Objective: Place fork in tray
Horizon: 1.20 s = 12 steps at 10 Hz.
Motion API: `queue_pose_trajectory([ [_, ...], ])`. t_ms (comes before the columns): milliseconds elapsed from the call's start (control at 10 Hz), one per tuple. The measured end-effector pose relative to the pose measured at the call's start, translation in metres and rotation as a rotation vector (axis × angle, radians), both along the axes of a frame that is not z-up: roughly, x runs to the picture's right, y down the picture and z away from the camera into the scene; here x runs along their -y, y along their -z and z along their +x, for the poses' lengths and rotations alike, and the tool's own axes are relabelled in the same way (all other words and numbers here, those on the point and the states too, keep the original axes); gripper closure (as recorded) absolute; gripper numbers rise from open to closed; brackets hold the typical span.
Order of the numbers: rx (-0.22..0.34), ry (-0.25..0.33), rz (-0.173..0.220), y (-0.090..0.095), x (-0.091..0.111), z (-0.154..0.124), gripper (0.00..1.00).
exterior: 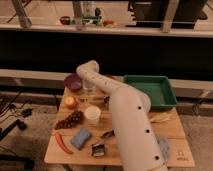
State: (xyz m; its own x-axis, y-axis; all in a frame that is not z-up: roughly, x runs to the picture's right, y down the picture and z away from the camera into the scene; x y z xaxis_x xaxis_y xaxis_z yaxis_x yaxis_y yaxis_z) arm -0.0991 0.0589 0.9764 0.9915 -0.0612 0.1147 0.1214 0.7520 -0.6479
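The green tray (150,92) sits at the back right of the wooden table. My white arm reaches from the lower right across the table to the back left. The gripper (89,91) hangs down from the arm's end, just right of the purple bowl (73,82) and low over the table. A thin pale utensil that looks like the fork (95,100) lies on the table right under the gripper, left of the tray. Whether the gripper touches it is not visible.
An orange fruit (70,102), dark grapes (70,120), a white cup (92,115), a red chili (62,143), a blue sponge (80,138) and small dark items (99,148) lie on the left half. A pale object (160,118) lies right of the arm. A counter stands behind the table.
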Motion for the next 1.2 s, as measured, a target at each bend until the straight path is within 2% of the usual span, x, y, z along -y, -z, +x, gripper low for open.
queue_pose_trajectory([
  [100,-0.003,0.001,0.003,-0.001,0.001,0.002,0.82],
  [200,0.009,0.013,0.009,-0.001,0.003,0.001,0.87],
  [500,0.059,0.035,0.022,0.004,0.008,-0.018,0.87],
  [700,0.062,0.038,0.044,0.012,0.015,-0.008,0.87],
  [1000,0.063,0.026,0.077,0.033,0.027,0.001,0.87],
  [1200,0.037,0.004,0.095,0.037,0.032,0.029,0.87],
])
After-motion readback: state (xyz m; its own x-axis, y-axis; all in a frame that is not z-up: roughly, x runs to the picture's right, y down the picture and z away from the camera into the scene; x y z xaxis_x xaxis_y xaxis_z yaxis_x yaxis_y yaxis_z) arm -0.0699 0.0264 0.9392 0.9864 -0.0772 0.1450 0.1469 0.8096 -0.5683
